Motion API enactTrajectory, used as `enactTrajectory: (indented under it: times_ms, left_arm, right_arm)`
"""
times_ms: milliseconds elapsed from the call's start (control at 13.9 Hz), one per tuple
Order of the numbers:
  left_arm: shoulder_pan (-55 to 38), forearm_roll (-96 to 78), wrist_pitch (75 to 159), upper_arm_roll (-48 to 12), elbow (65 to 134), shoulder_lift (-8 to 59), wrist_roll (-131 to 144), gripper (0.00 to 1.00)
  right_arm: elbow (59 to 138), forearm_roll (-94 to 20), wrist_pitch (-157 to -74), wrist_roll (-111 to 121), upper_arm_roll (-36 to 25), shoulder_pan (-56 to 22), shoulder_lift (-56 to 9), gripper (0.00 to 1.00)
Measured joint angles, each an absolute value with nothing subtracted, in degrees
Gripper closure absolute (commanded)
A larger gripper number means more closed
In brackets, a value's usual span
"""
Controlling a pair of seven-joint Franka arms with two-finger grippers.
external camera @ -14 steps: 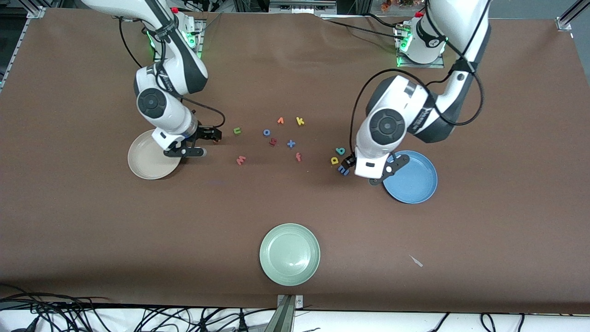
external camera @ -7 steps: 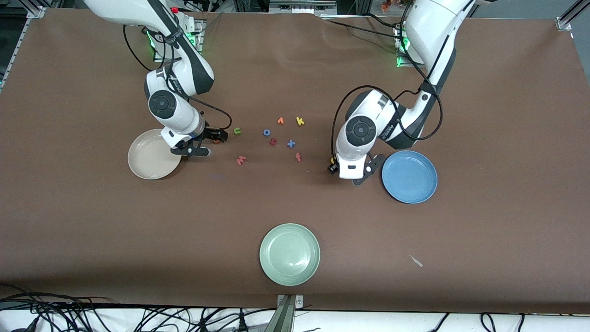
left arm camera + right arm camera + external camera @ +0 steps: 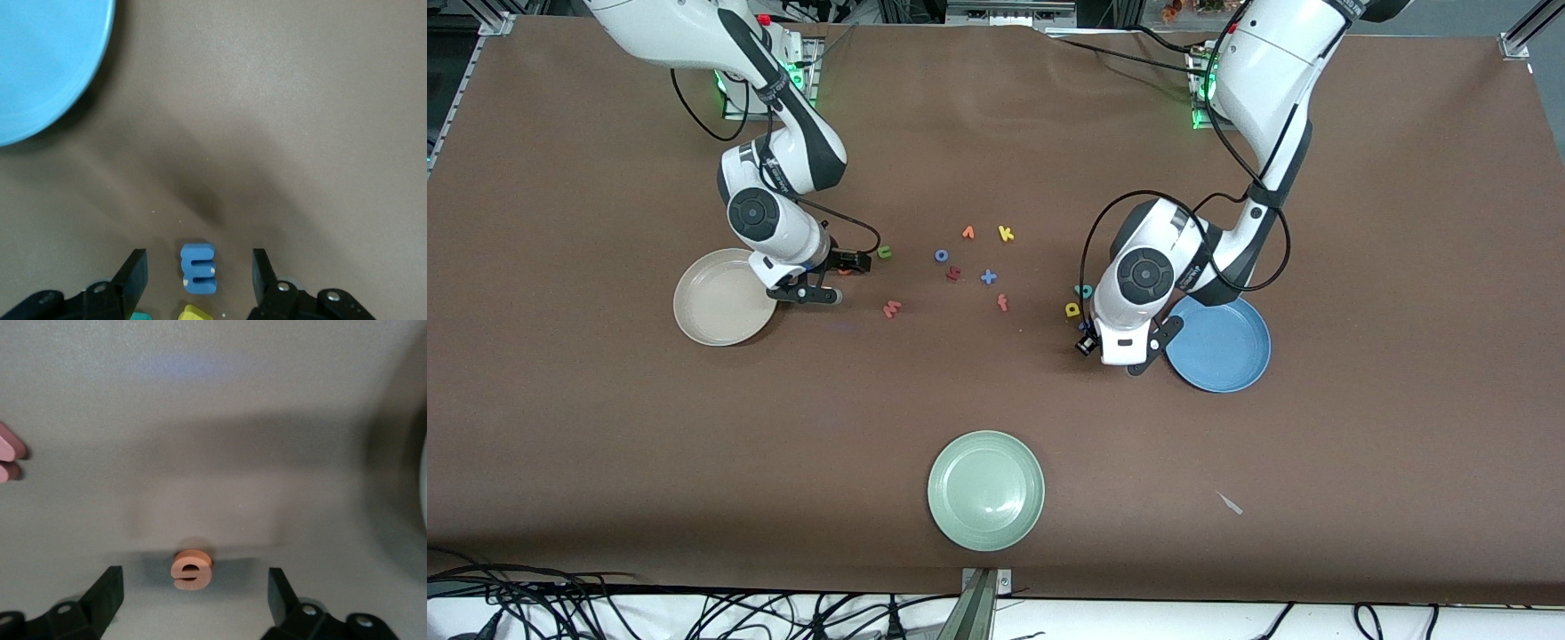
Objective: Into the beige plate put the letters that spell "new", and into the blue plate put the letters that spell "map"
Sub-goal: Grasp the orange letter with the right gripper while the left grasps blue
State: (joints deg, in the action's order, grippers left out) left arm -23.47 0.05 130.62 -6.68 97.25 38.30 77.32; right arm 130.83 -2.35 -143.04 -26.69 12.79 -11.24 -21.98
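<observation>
My left gripper [image 3: 198, 260] is low over the table beside the blue plate [image 3: 1227, 347], open, with the blue m [image 3: 198, 268] lying between its fingers, untouched. The yellow a [image 3: 1072, 309] and teal p [image 3: 1084, 291] lie right by it. My right gripper [image 3: 195, 577] is down beside the beige plate [image 3: 711, 302], open around the orange e [image 3: 192, 569], with a gap on each side. The green n [image 3: 884, 252] lies just past the right gripper [image 3: 852, 262]. The salmon-red w [image 3: 891, 308] is nearer the front camera. In the front view the left gripper [image 3: 1087, 342] hides the m.
Mid-table lie spare letters: a blue o [image 3: 941, 255], orange v [image 3: 967, 233], yellow k [image 3: 1006, 234], dark red letter [image 3: 953, 274], blue x [image 3: 988, 277] and red f [image 3: 1002, 303]. A pale green plate [image 3: 985, 490] sits near the front edge, a paper scrap [image 3: 1232, 504] beside it.
The right gripper has slid away from the beige plate toward the green n. The left hand swung over the yellow a, then came back beside the blue plate's rim.
</observation>
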Motion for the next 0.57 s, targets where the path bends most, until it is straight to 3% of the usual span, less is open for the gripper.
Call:
enactTrajectory:
  times_ms: [144,574]
  left_arm:
    - [-23.5,0.0,131.4,-6.7,97.3,39.1,77.3,0.30]
    - [-24.3,0.1,132.4,-6.9,97.4,41.1,77.4,0.53]
  right_arm:
    - [130.8,-2.4,-143.0,-26.8,12.8,-11.4,-22.2,0.28]
    - [130.8,-2.4,-143.1,-26.8,12.8,-11.6,-22.7,0.48]
